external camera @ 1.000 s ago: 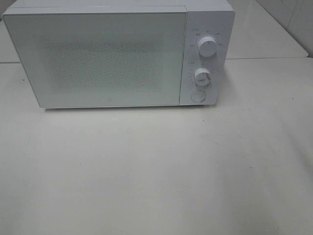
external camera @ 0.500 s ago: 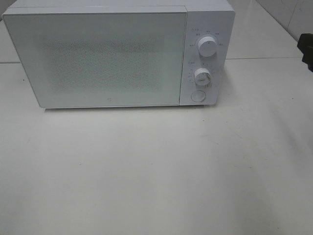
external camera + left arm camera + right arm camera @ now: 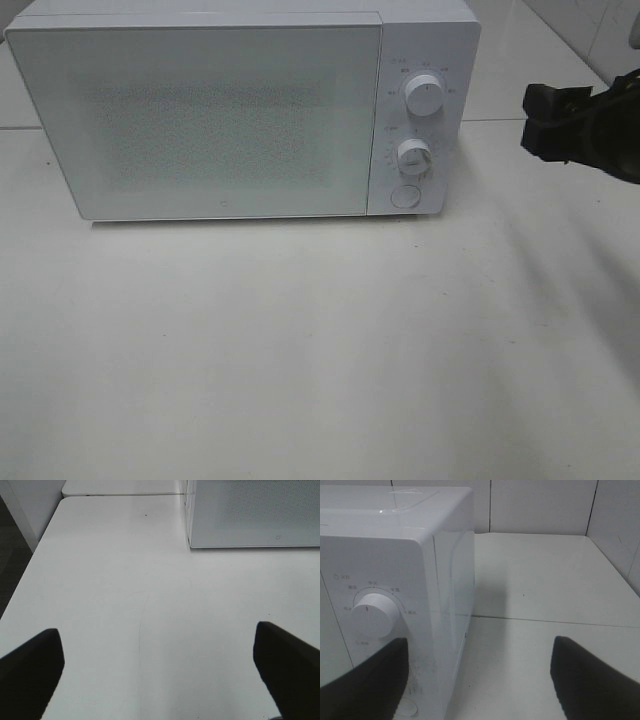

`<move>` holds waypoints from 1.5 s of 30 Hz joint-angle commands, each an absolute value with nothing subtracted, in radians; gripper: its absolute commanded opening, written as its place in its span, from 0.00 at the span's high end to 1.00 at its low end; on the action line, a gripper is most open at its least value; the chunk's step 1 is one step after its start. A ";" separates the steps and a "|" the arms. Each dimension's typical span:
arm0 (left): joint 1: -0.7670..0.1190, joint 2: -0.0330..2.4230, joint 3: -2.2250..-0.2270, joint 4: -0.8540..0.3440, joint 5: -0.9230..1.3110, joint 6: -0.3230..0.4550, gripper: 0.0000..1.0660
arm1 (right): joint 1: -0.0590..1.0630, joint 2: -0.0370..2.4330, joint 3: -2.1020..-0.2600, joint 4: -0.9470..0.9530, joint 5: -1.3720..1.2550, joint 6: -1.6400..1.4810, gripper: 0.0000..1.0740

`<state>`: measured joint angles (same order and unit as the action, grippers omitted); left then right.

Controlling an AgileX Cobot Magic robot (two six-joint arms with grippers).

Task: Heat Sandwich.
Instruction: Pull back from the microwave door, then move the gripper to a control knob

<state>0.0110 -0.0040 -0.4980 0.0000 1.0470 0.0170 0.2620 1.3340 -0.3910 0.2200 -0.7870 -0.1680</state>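
No sandwich shows in any view. A white microwave (image 3: 210, 120) stands at the back of the table with its door shut. My right gripper (image 3: 540, 122) reaches in from the right edge, level with the control panel and a short way to its right, touching nothing. In the right wrist view the right gripper (image 3: 477, 680) is open and empty, with the microwave's corner (image 3: 435, 555) and upper knob (image 3: 375, 615) close ahead. My left gripper (image 3: 160, 680) is open over bare table, with the microwave's lower front corner (image 3: 255, 515) farther ahead. It is outside the exterior high view.
The panel carries an upper knob (image 3: 425, 97), a lower knob (image 3: 412, 157) and a round button (image 3: 404, 195). White tabletop (image 3: 320, 350) stretches in front of the microwave. A tiled wall (image 3: 540, 505) rises behind, and the table's edge (image 3: 20, 580) drops to dark floor.
The right gripper has come into the exterior high view from the right edge, moving left toward the control panel. The microwave has not moved and its door stays shut.
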 commanded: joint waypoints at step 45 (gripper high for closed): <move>0.012 -0.030 -0.494 0.000 1.037 0.017 0.08 | 0.816 1.677 -0.389 0.809 -1.277 -0.303 0.29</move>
<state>0.0110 -0.0040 -0.4980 0.0000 1.0470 0.0170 0.8120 1.6820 -0.3870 0.8100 -1.2030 -0.3070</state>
